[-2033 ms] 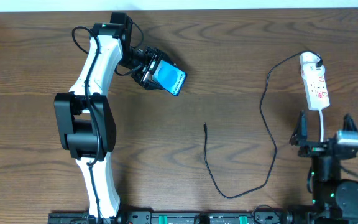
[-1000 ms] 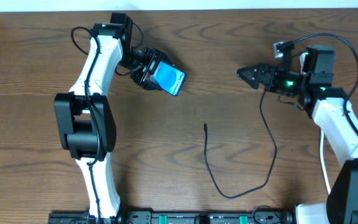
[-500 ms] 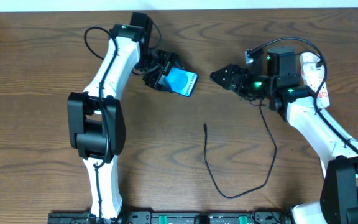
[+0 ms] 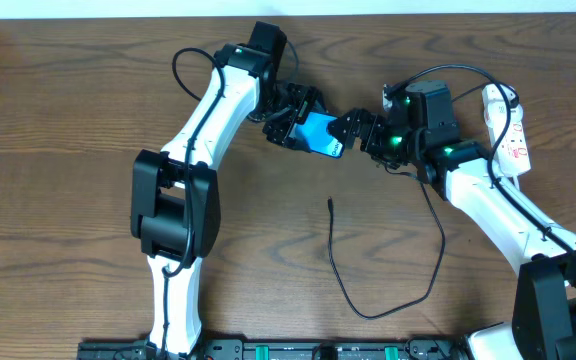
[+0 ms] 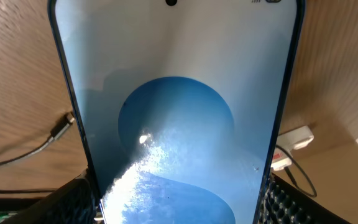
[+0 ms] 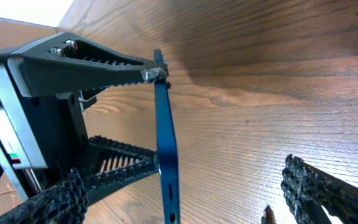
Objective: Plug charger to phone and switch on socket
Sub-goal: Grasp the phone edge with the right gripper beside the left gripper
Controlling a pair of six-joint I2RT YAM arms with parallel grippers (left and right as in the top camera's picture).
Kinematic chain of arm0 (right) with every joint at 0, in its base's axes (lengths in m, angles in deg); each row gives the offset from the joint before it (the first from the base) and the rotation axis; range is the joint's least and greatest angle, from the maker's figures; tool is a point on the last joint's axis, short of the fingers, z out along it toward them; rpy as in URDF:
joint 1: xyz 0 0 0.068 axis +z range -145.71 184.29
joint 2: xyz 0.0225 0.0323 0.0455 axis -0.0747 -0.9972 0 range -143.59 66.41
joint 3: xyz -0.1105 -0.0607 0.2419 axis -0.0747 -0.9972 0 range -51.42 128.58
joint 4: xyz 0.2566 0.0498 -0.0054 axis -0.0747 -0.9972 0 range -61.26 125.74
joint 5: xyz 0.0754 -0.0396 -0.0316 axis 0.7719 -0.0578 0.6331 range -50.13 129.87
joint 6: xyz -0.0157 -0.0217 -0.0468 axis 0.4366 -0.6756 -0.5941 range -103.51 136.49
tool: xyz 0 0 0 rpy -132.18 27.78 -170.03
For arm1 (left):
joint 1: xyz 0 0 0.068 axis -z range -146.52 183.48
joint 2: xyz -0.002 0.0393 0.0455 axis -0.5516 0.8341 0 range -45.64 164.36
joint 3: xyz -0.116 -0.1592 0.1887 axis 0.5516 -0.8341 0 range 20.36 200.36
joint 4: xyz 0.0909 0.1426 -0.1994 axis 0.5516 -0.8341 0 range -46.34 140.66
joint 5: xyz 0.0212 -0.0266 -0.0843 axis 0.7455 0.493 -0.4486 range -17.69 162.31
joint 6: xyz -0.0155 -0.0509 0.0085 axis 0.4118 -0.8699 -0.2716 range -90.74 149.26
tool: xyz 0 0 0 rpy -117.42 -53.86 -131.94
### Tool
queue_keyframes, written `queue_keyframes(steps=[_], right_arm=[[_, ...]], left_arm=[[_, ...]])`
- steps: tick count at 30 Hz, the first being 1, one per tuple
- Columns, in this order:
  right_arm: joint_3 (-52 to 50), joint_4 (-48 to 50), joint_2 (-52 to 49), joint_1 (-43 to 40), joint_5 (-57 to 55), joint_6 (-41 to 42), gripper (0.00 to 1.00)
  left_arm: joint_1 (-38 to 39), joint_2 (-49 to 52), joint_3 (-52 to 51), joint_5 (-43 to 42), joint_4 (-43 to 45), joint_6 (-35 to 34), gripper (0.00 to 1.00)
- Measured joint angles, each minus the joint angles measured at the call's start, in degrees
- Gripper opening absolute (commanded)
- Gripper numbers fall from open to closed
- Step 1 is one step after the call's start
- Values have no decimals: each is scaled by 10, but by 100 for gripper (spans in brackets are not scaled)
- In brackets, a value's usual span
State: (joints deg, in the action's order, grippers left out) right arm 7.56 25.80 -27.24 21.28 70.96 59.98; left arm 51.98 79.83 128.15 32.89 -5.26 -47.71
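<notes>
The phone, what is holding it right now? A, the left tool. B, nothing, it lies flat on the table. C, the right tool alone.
A: the left tool clamps the phone by its side edges and holds it tilted, while the right tool stands open around its far end.

The desk was brown wood grain, smooth with a low sheen. The phone had a glossy glass screen that threw back glare, and its rim was dark and shiny. The left claw had fingers of ribbed matt black plastic. The socket looked like smooth white plastic, and the charger cable was matt black.
</notes>
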Motion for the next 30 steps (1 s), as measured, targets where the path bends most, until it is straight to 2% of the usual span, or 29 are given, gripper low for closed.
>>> queue_keyframes(steps=[3, 12, 15, 17, 20, 22, 30], right_arm=[[0, -1, 0, 1, -9, 0, 99], [0, -1, 0, 14, -29, 1, 86], [0, -1, 0, 25, -35, -1, 75], [0, -1, 0, 28, -38, -4, 65], [0, -1, 0, 29, -44, -7, 39], [0, -1, 0, 29, -45, -8, 27], [0, -1, 0, 36, -59, -5, 19]], left_arm=[[5, 0, 0, -16, 0, -5, 7], [20, 0, 0, -58, 0, -21, 7], [24, 0, 0, -59, 0, -28, 7], [24, 0, 0, -60, 0, -28, 7], [24, 0, 0, -59, 0, -29, 7], [24, 0, 0, -59, 0, -30, 7], [24, 0, 0, -59, 0, -30, 7]])
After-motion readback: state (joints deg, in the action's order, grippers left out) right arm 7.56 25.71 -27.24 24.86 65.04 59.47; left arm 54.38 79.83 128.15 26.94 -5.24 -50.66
